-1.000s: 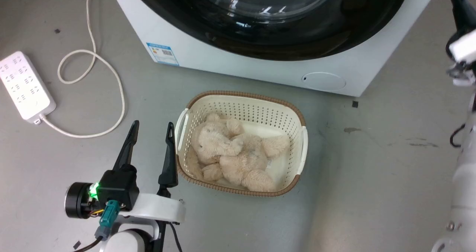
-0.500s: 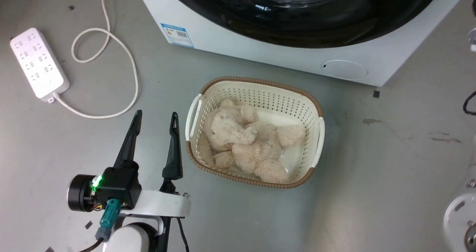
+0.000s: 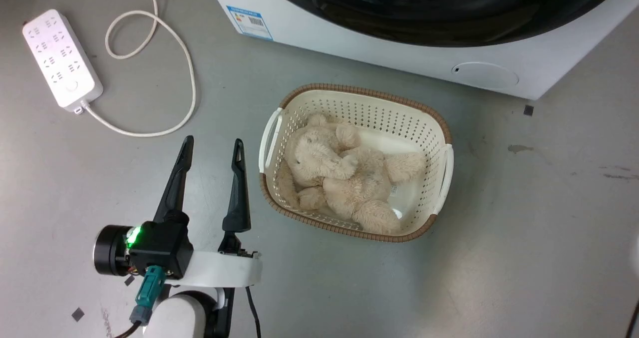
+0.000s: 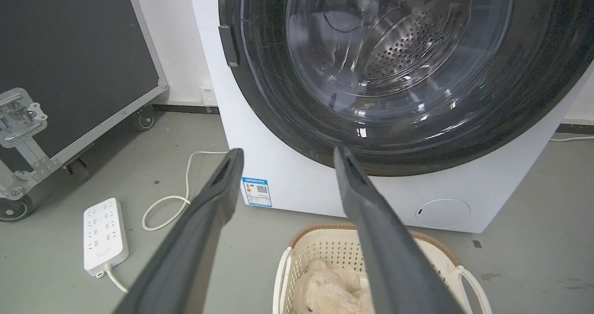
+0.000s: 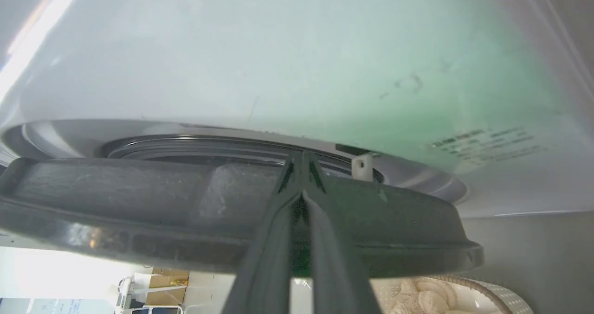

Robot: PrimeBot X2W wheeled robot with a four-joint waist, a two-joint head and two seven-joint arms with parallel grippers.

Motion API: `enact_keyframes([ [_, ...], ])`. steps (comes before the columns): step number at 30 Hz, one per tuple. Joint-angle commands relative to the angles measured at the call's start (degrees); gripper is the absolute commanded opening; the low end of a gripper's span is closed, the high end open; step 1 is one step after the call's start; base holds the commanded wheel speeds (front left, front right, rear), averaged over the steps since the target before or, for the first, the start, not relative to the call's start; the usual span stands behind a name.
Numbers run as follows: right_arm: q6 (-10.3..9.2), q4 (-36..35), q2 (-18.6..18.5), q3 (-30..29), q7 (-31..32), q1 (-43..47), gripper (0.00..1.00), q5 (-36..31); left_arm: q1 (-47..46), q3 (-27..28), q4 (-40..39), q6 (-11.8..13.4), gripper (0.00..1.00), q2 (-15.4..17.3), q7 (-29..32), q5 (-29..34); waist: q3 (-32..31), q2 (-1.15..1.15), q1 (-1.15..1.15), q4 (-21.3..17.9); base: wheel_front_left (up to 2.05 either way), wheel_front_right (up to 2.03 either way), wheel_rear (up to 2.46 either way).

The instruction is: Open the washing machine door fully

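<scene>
Washer [image 3: 379,53] sits at the far side of the floor, front facing the robot; its door [image 5: 139,202] looks barely cracked, rim just off the white front; basket [image 3: 379,118] is parked on the near side, probably for unloading; left end effector [image 3: 213,140] hangs wide open and empty left of the basket, out of the way; right end effector [image 5: 301,158] has its fingers pinched together on nothing, tips wedged at the door's rim gap, I'd guess to lever it outward.
</scene>
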Motion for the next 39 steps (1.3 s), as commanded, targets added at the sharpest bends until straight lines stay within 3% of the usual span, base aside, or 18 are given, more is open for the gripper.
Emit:
enact_keyframes([
  [1, -0.01, 1.0, 0.2, -0.5, 1.5, -2.4, 0.00, 0.5, -1.2, -0.3, -0.4, 0.3, 1.00, 0.0, -0.7, -0.5, 0.4, 0.00, 0.00, 0.2, 0.00, 0.00, 0.00],
  [9, -0.02, 1.4, 1.0, -2.2, 10.7, -2.6, 0.00, 2.4, -1.8, -0.6, -0.6, 0.8, 1.00, 0.0, -1.6, -0.3, 0.8, 0.00, 0.00, -0.2, 0.00, 0.00, 0.00],
  [19, -0.02, -1.9, 2.3, -2.8, 19.8, 4.4, 0.00, 7.9, -1.1, 0.5, 0.8, 0.9, 1.00, 0.1, -2.7, -0.1, -4.1, 0.00, 0.00, -2.2, 0.00, 0.00, 0.00],
  [29, -0.02, -1.2, 2.4, 11.4, 22.8, 19.1, 0.00, 21.7, 3.3, 1.7, 3.0, 0.1, 1.00, 0.6, -2.7, 0.1, -13.2, 0.00, 0.00, -4.1, 0.00, 0.00, 0.00],
  [39, -0.02, -3.3, 2.4, 33.3, 20.2, 32.3, 0.00, 40.5, 6.7, 2.2, 3.3, -0.7, 1.00, 0.6, -2.7, -0.2, -17.8, 0.00, 0.00, -4.1, 0.00, 0.00, 0.00],
])
